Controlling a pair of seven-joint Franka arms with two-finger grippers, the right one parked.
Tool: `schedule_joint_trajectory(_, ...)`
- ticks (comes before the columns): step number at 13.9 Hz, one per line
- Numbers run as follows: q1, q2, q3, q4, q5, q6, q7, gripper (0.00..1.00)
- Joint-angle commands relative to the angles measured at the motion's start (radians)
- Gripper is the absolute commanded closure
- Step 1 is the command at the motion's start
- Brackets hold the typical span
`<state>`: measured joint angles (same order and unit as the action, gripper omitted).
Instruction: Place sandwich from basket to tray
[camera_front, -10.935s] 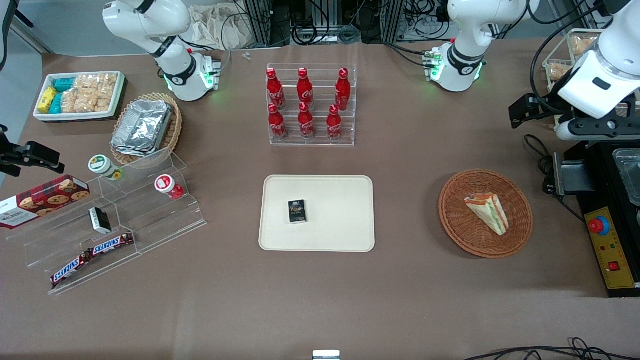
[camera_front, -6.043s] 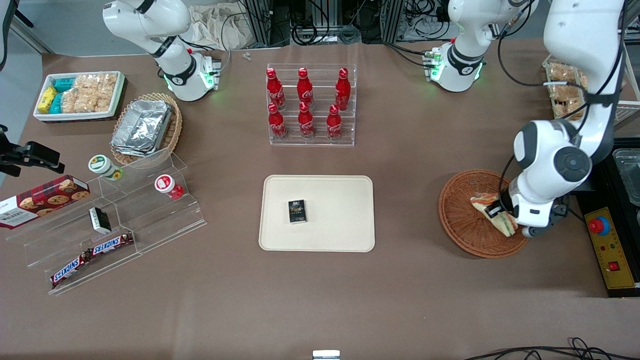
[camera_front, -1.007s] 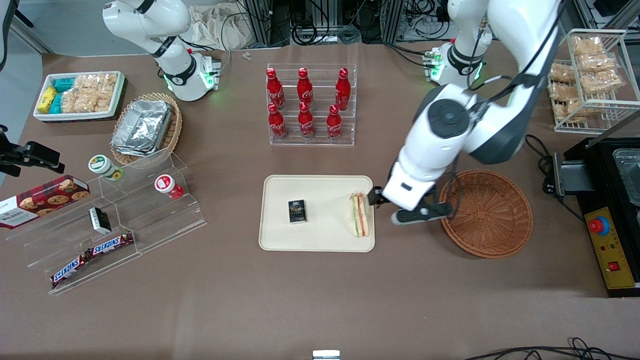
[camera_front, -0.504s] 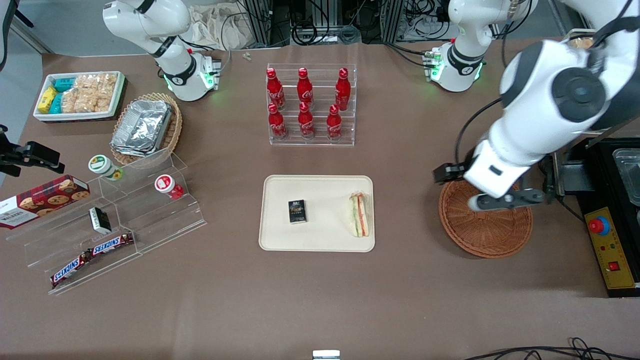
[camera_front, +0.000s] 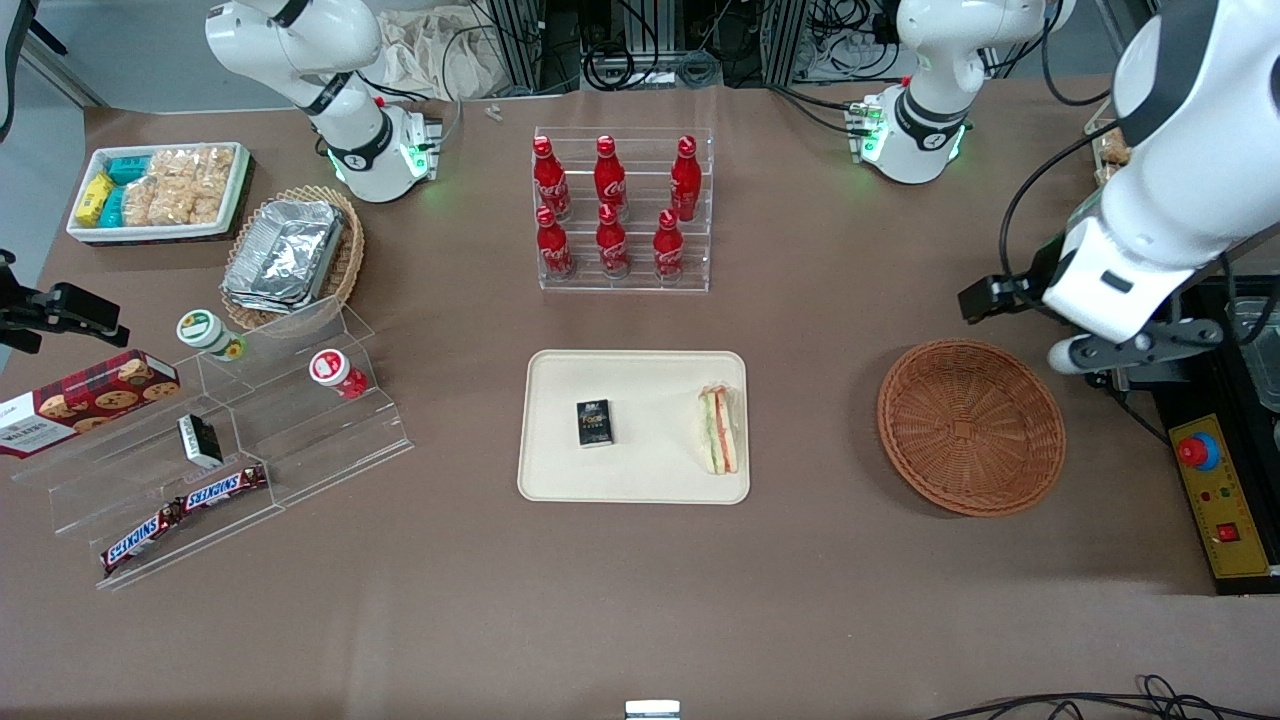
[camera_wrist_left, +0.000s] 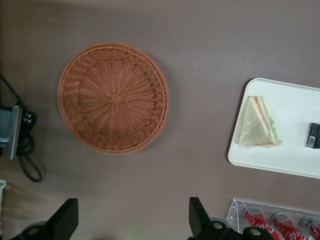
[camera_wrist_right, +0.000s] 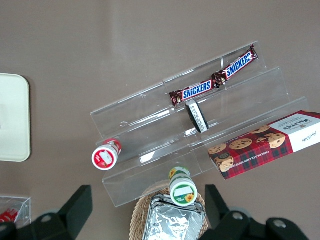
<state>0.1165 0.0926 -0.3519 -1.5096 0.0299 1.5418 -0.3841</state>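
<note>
With the sandwich (camera_front: 720, 431) standing on its edge on the tray (camera_front: 640, 480), the transfer named in the task appears complete. The wedge rests close to the tray edge that faces the basket (camera_front: 970, 427), inside the low rim, with its red-orange and green layers showing along one side in the front view. A small dark box (camera_front: 594, 422) also lies on the tray, near its middle and well apart from the sandwich. The basket is empty: both the front view and the left wrist view show only bare reddish-brown weave (camera_wrist_left: 114, 97).

The gripper (camera_wrist_left: 132, 222) hangs high above the table, just beside the basket toward the working arm's end and farther from the front camera than the basket's middle. Its two fingers (camera_wrist_left: 198, 216) stand wide apart with nothing between them, as the left wrist view shows. No part of the arm touches the sandwich, the tray or the basket.

Judged from this layout, nothing is left of the placement itself; at most the arm has to reach a rest pose. The sandwich sits near the rim but wholly on the tray surface, so no correction seems called for.
</note>
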Motion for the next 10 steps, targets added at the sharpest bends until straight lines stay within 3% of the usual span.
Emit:
schedule_joint_trajectory(1,-0.059,-0.092,0.077,-0.07,-0.024,-0.017,0.011,0.01)
schedule_joint_trajectory(2,-0.087,-0.118,0.135,-0.087,-0.041,-0.017,0.025,0.01)
schedule_joint_trajectory(5,-0.092,-0.155,0.174,-0.095,-0.061,-0.074,0.114,0.01)
schedule_joint_trajectory(10,-0.089,-0.114,0.175,0.0,-0.062,-0.078,0.117,0.01)
